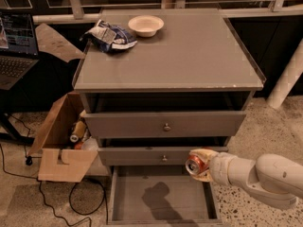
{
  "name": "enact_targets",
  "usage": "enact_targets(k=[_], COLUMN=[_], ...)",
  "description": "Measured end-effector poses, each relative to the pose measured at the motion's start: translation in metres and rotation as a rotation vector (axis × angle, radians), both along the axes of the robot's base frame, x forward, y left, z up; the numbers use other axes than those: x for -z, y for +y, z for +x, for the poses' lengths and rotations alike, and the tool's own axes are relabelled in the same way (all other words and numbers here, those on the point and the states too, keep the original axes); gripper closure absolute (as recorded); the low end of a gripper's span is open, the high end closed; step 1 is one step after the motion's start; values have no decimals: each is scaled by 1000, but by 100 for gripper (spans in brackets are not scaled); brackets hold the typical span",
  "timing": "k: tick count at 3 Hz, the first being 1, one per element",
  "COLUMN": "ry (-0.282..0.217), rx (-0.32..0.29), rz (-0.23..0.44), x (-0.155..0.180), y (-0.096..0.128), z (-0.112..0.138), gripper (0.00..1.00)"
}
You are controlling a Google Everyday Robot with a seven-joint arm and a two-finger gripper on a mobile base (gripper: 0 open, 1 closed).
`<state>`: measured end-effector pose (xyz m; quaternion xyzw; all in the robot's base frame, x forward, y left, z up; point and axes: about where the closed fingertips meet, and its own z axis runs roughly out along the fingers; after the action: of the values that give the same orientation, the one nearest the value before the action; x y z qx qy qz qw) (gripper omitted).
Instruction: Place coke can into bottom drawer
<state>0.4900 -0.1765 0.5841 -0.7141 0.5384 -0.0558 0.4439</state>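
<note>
The coke can [194, 164], red-orange with a silver top, is held in my gripper [201, 165] at the end of the white arm that comes in from the lower right. The gripper is shut on the can, which lies tilted with its top facing left. It hangs above the right side of the bottom drawer [128, 207], which is pulled open, a wide grey tray with a bare floor. The can and gripper cast a shadow on the drawer floor [158, 197].
Two shut grey drawers with round knobs [166, 126] sit above. A white bowl [146, 25] and a blue-and-white chip bag [110, 35] lie on the cabinet top. A cardboard box [64, 145] with items stands at the left, a laptop [16, 46] beyond it.
</note>
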Motion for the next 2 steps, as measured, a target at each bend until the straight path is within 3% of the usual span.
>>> enact_targets(k=[1, 2], ry=[67, 67], rx=[9, 9], rz=[-26, -26], x=[45, 46], y=[-7, -7], z=[-3, -4], gripper=[100, 100])
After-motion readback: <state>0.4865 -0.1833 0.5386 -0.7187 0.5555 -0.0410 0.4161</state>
